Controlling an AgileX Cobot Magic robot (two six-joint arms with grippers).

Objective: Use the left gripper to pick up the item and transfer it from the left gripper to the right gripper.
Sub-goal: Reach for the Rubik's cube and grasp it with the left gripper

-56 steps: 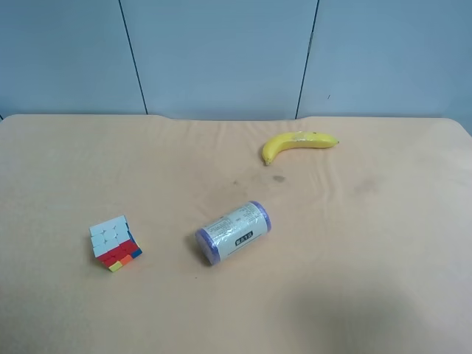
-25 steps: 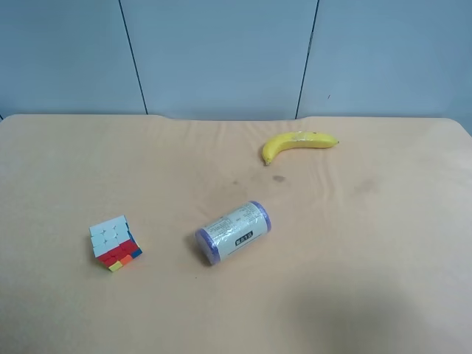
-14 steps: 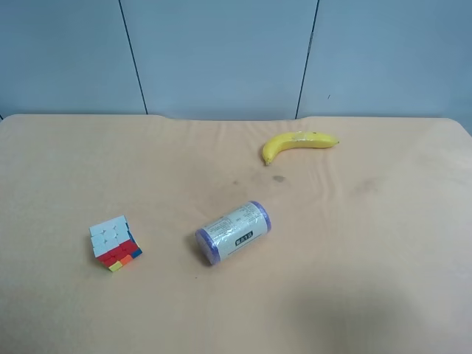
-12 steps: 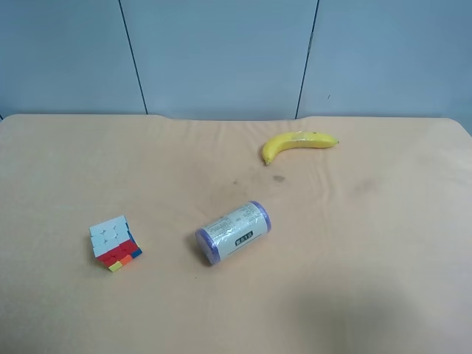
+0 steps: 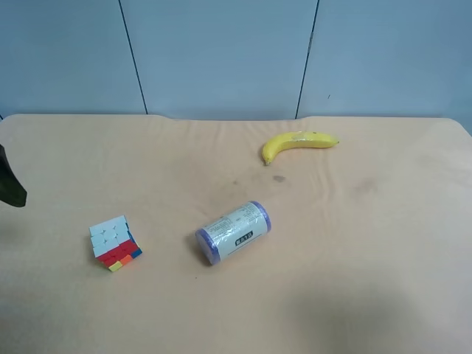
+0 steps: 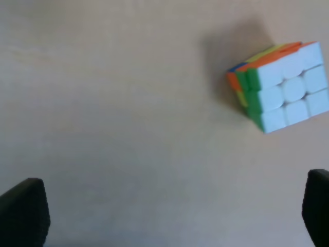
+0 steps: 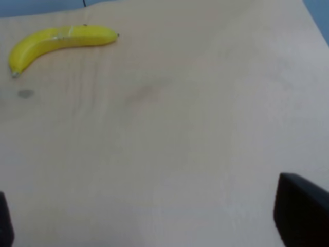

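Cube [image 6: 280, 87] rests on the tan table [image 6: 103, 103], ahead of the left gripper [image 6: 169, 213], whose fingers [image 6: 23, 211] stand wide apart, touching nothing.

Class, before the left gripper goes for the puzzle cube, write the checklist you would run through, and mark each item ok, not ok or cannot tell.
1. Left gripper jaws open: ok.
2. Multicoloured 3x3 puzzle cube lying free on the peach table: ok.
3. Cube between the left jaws: not ok, it lies outside them.
4. Purple-capped white-labelled cylinder apart from the cube: ok.
5. Right gripper jaws open and empty: ok.
6. Left gripper's height above the table: cannot tell.
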